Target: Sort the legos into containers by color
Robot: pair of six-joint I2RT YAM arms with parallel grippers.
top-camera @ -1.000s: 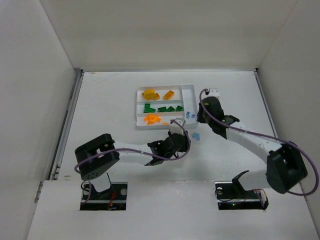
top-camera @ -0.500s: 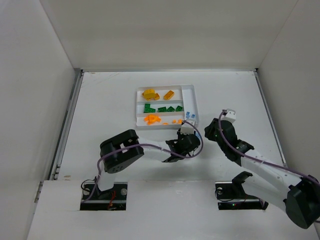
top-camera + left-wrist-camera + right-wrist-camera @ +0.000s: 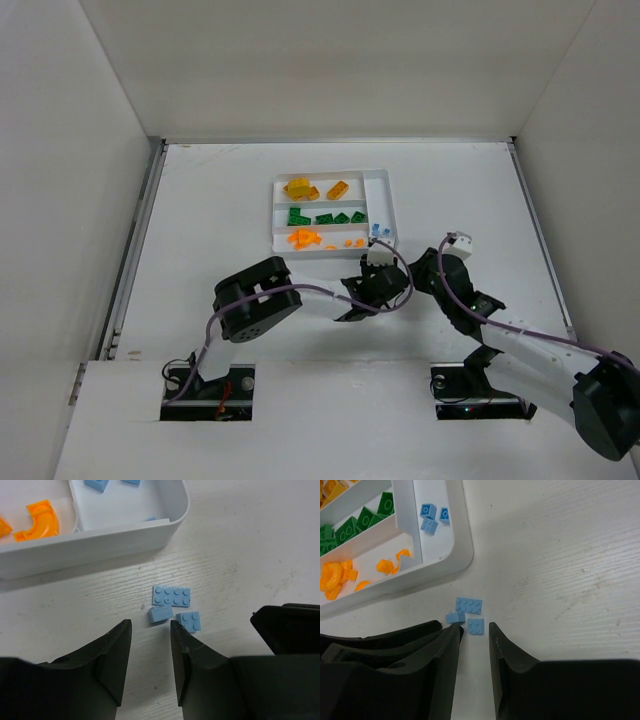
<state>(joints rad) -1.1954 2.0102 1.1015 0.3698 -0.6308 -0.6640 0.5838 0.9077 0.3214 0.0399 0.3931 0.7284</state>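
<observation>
Three pale blue legos lie loose on the table just off the white tray's corner: a flat plate, a small brick and a square plate. My left gripper is open and empty, its tips just short of the small brick. My right gripper is open too, with the square plate a little beyond its tips. The two grippers sit side by side. The containers hold yellow, green, orange and blue legos in separate slots.
The tray's rounded corner rim lies a short way beyond the loose pieces. The left gripper's black fingers are a little apart from my right gripper's left finger. White walls enclose the table on three sides.
The right arm pulled back from the tray's right side and swung in beside the left gripper. The left gripper shifted right to the loose blue pieces.
</observation>
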